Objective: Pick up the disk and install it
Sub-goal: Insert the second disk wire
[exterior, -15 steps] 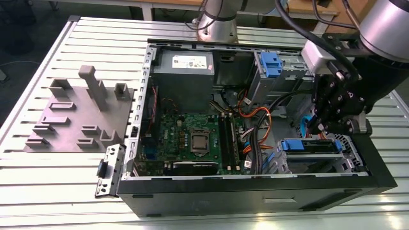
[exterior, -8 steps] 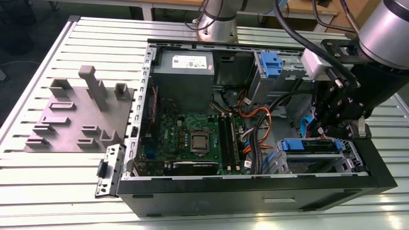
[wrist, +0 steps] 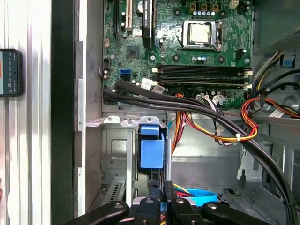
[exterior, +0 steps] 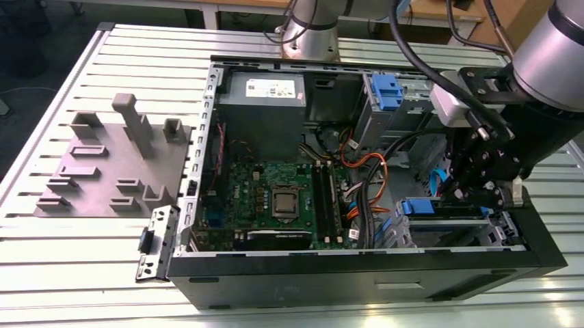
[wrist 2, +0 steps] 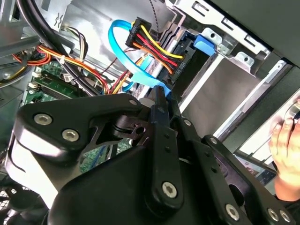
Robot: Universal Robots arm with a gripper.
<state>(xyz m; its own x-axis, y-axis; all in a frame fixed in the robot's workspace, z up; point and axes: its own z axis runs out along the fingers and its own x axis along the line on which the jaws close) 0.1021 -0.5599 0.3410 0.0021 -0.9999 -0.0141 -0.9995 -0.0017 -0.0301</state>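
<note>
The disk (exterior: 417,207) sits in the drive bay at the front corner of the open computer case (exterior: 273,270), on the exterior view's right. Its blue frame end faces the motherboard. In both wrist views that blue frame (wrist: 151,150) (wrist 2: 206,43) shows between the bay's grey metal walls. My gripper (exterior: 472,203) reaches down into the case right beside the bay. Its black fingers (wrist: 155,190) stand close together, closed on a thin blue piece. Whether my gripper (wrist 2: 164,96) (wrist: 162,187) touches the disk is hidden by its own body.
A light-blue flat cable (wrist 2: 126,56) and red-yellow-black power wires (wrist 2: 150,40) hang near the fingertips. The motherboard (exterior: 273,198) lies mid-case, with a second blue carrier (exterior: 387,92) in the far bay. A grey fixture (exterior: 109,167) stands on the slatted table. A hand (wrist 2: 285,140) is nearby.
</note>
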